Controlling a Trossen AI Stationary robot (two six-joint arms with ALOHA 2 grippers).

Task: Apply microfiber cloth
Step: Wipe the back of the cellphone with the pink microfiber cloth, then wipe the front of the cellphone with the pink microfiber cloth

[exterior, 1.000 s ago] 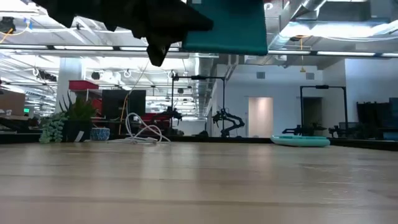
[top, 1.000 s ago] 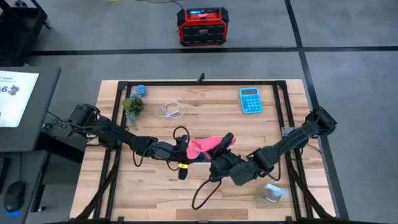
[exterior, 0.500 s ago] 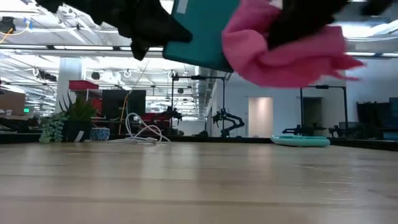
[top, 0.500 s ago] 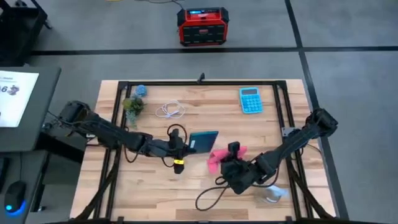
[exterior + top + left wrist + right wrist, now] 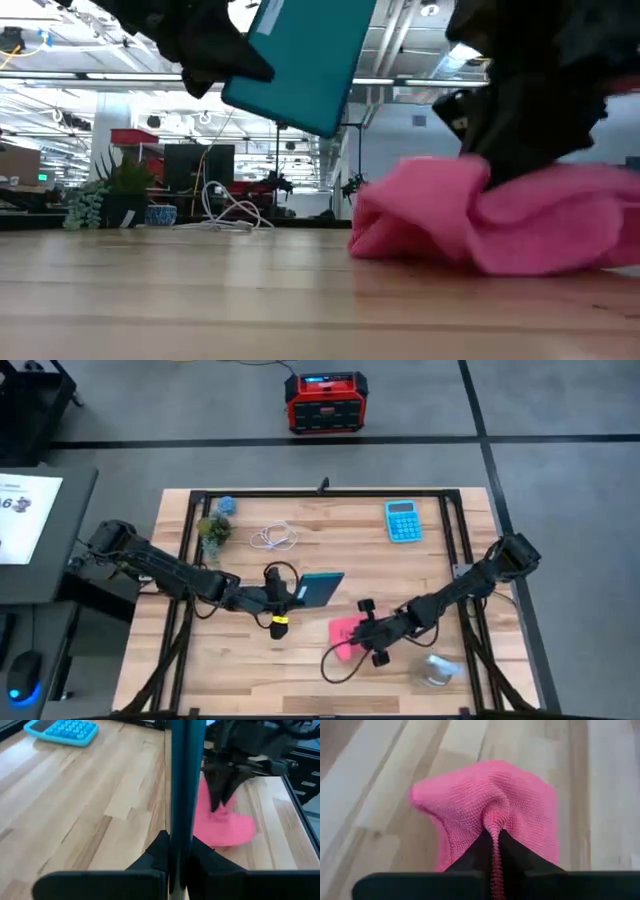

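The pink microfiber cloth (image 5: 345, 632) lies bunched on the table near the middle, a little toward the near edge; it also shows in the low view (image 5: 470, 215). My right gripper (image 5: 362, 628) stands over it, shut on it. A flat teal device (image 5: 318, 590) hangs in the air to the cloth's far left, tilted in the low view (image 5: 300, 60). My left gripper (image 5: 289, 597) is shut on the device. My left gripper pinches the teal device between its two fingers at the end toward the table's left (image 5: 176, 847). The fingers come level from the left. The device is lifted clear of the table and tilted, seen edge-on in the left wrist view. My right gripper pinches a raised fold of the cloth (image 5: 493, 827) between its two fingers. It comes slanting down from the table's right. The rest of the cloth (image 5: 470, 795) spreads in a heap on the wood beneath the fingers.
A blue calculator (image 5: 402, 520) lies at the far right. A white cable (image 5: 272, 538), a small plant (image 5: 213, 530) and a blue thing (image 5: 225, 506) are at the far left. A pale clear object (image 5: 437, 670) sits at the near right. Black rails (image 5: 455, 550) frame the table.
My right gripper has carried the cloth off the teal device, toward the table's right and near edge, then down. The cloth, first draped over the device, hung in the air and now rests on the table. My left gripper has drawn slightly left, and the device has tipped steeper.
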